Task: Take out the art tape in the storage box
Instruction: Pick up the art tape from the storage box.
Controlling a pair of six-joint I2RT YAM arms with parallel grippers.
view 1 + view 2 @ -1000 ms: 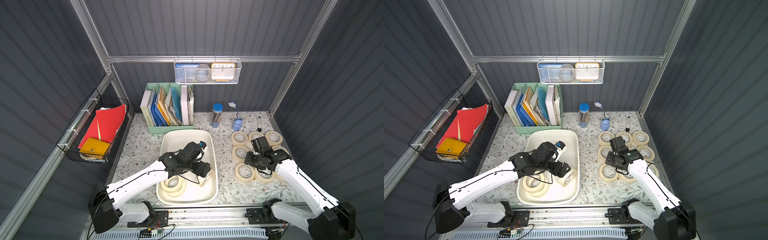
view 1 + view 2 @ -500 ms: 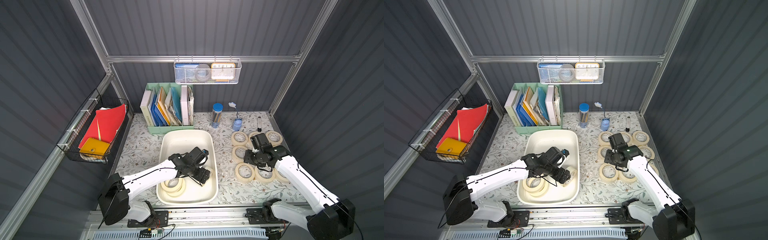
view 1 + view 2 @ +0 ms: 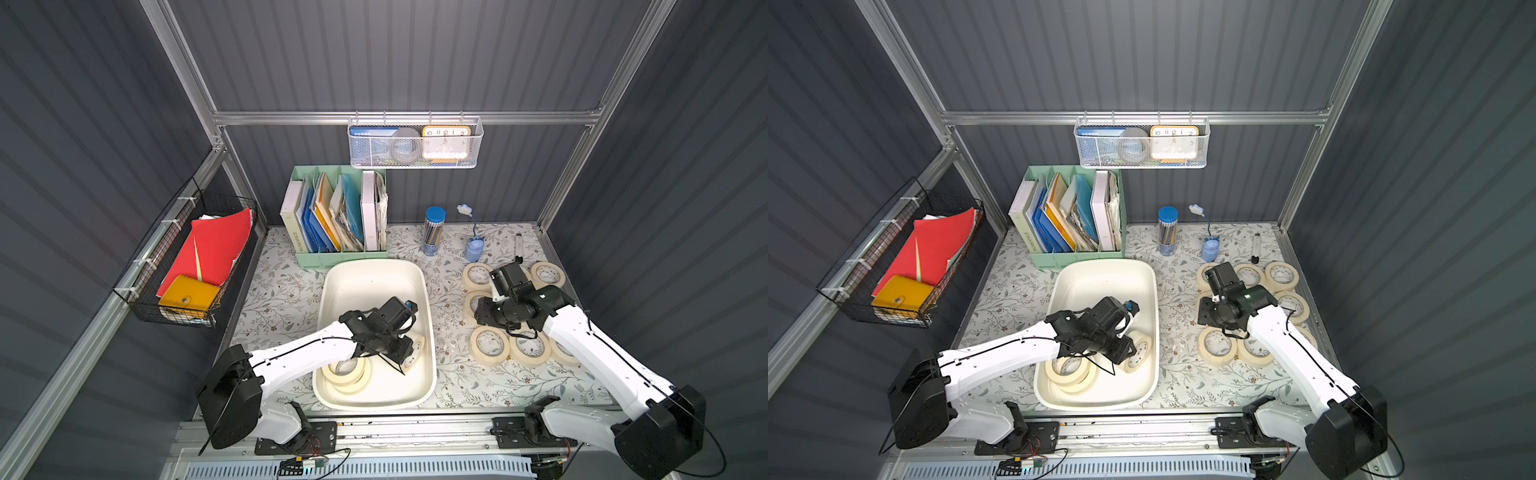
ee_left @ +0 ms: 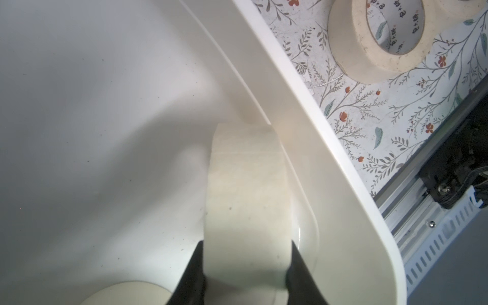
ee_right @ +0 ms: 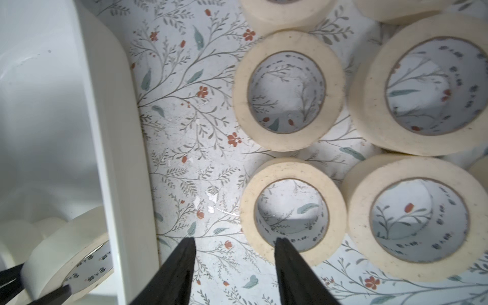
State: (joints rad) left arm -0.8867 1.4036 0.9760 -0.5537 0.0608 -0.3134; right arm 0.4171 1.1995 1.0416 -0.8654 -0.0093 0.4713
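The cream-white storage box [image 3: 374, 266] [image 3: 1104, 264] sits mid-table. Inside it, an art tape roll [image 3: 417, 351] [image 4: 245, 184] stands on edge against the right wall. My left gripper [image 3: 403, 353] [image 4: 245, 264] is shut on this roll, one black finger on each flat side. Two more rolls [image 3: 347, 372] [image 3: 1071, 370] lie stacked at the box's near left. Several rolls [image 3: 490, 345] [image 5: 289, 89] lie flat on the table to the right of the box. My right gripper [image 3: 484, 313] [image 5: 233, 243] hovers open over the table between the box rim [image 5: 116, 132] and those rolls, holding nothing.
A mint-green file holder [image 3: 336, 216] stands just behind the box. A pencil jar [image 3: 434, 230], a small blue item [image 3: 473, 249] and a marker [image 3: 518, 245] sit at the back right. A white mesh basket [image 3: 415, 143] hangs on the rear wall, a black wire basket [image 3: 195, 257] on the left.
My left gripper dropped lower in the box and closed on the upright roll. The right arm shifted slightly over the laid-out rolls, its jaws unchanged.
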